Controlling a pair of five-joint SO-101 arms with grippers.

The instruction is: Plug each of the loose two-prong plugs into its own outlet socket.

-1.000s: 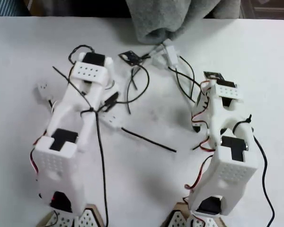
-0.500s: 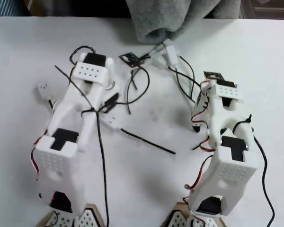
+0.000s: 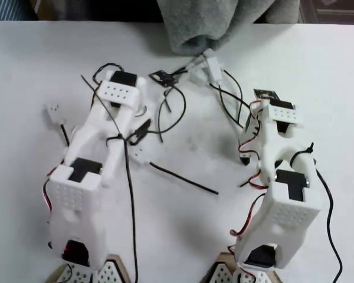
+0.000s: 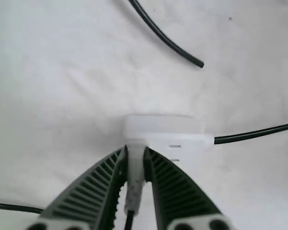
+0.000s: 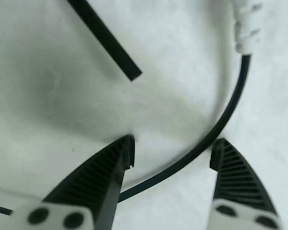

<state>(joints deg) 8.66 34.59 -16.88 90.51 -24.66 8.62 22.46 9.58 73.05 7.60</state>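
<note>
Grey cloth [image 3: 224, 20] at white table's [image 3: 324, 65] far edge

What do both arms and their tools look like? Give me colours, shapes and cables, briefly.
Left arm and right arm are blocky white shells with inset black motors and perforated panels. Red wires loop at the joints; a black cable trails down each. Left tool and right tool have dark, ribbed, tapering fingers on white bases.

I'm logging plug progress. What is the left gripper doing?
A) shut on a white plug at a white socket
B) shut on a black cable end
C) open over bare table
A: the left wrist view shows the left gripper shut on a white plug, up against the white socket.
</note>
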